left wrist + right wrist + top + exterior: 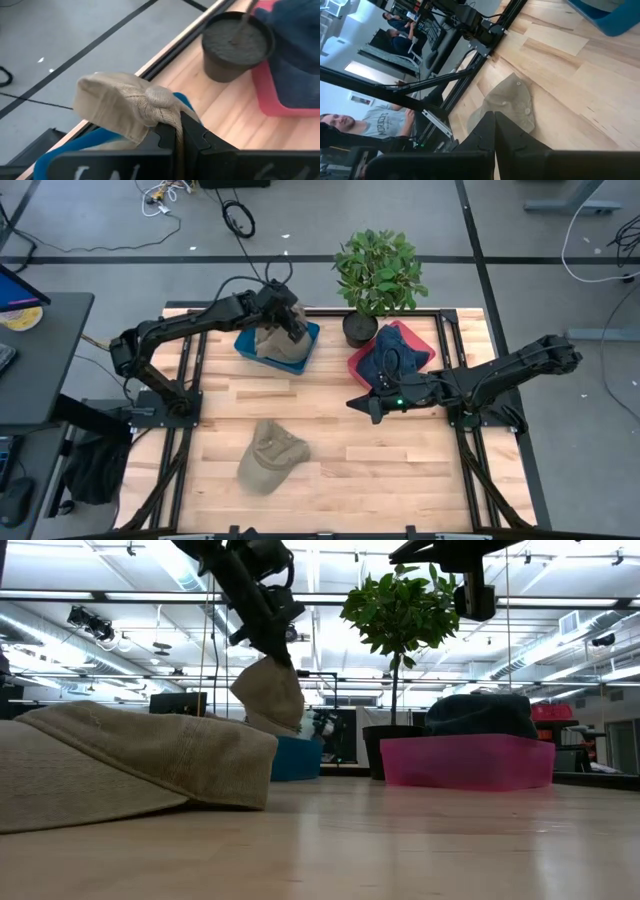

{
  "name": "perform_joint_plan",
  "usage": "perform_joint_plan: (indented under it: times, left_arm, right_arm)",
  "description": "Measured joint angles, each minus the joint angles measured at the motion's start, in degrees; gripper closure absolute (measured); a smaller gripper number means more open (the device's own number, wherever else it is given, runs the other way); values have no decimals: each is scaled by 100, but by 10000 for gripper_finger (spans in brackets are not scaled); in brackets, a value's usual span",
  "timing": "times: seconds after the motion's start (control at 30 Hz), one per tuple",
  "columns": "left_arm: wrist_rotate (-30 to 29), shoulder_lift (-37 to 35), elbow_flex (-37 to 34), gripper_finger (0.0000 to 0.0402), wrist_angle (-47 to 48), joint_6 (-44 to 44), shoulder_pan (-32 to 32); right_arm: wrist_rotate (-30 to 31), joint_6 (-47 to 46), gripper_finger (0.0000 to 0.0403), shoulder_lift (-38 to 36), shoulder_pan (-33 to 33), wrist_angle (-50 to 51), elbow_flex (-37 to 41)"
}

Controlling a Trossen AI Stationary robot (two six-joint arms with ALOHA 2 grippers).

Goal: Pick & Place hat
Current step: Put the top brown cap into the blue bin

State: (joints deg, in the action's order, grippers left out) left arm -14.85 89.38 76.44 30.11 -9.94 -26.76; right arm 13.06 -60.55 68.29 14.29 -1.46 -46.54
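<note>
A tan hat [278, 343] hangs from my left gripper [293, 330] over the blue bin [312, 340] at the table's far side. In the low view this hat [268, 692] droops above the bin [298, 758]. A second tan hat [272, 457] lies flat on the table near the front edge; the right wrist view shows it [512, 107] too. A navy hat [392, 355] sits in the pink bin [425, 345]. My right gripper [358, 404] is shut on nothing and hovers over the table's middle, in front of the pink bin. My left gripper [177, 127] pinches a bunched fold of the tan hat's cloth [162, 107] between its two shut fingers. The fingers slant down from above. The hat [268, 692] hangs below them, its lower part in or just over the blue bin; whether it touches the bin I cannot tell.
A potted plant [378, 275] stands at the far edge between the two bins; its pot [235, 45] is close to my left gripper. Black rails frame the table's sides. People sit in the room beyond the table [380, 122]. Bare wood lies to the right of the near hat.
</note>
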Motion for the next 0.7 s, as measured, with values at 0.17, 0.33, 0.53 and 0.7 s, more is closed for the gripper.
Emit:
perform_joint_plan:
  times: [0.17, 0.33, 0.53, 0.7]
  left_arm:
    - [-459, -2, 0, 396, 264, -212, -5]
    - [-743, -2, 0, 396, 640, -450, -12]
    - [-749, -2, 0, 396, 753, -682, 16]
    - [-552, -2, 0, 396, 713, -737, 13]
  right_arm:
    - [0, 19, 401, 0, -1, 2, 0]
    - [0, 19, 401, 0, 0, 16, 0]
    - [-2, 21, 401, 0, 0, 16, 0]
    - [-2, 63, 401, 0, -1, 16, 0]
